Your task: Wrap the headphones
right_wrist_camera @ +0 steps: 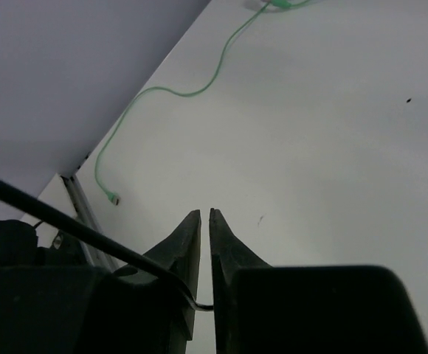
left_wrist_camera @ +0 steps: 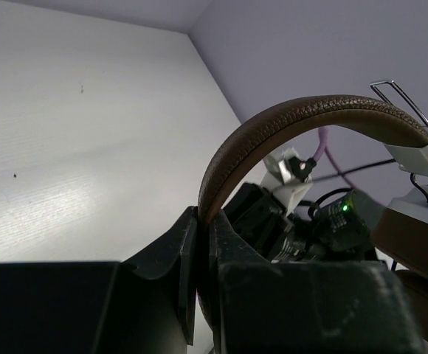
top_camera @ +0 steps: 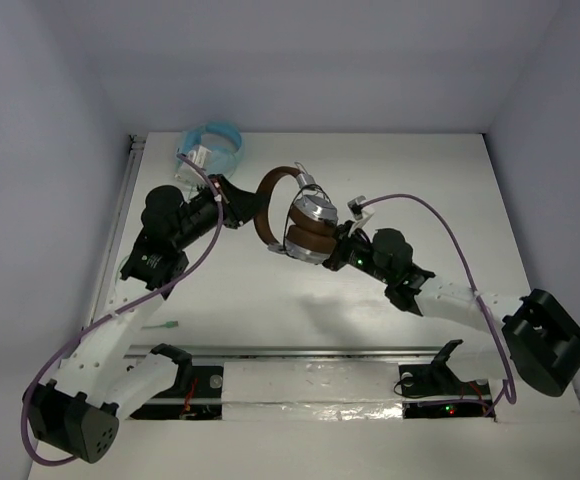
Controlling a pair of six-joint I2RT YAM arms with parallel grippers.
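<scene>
The brown headphones (top_camera: 288,215) are held up above the table's middle, their silver earcups (top_camera: 315,208) pressed together. My left gripper (top_camera: 242,207) is shut on the brown leather headband (left_wrist_camera: 302,118); its jaws (left_wrist_camera: 203,221) pinch the middle of the band's arch. My right gripper (top_camera: 338,252) sits just right of the ear pads. In the right wrist view its jaws (right_wrist_camera: 205,215) stand nearly closed, with the thin black cable (right_wrist_camera: 66,221) running in from the left and pinched deep between them.
Light blue headphones (top_camera: 210,146) lie at the back left, behind my left wrist. Their green cable (right_wrist_camera: 177,92) trails across the table, its plug (top_camera: 162,327) near the left front. A metal rail (top_camera: 300,352) runs along the near edge.
</scene>
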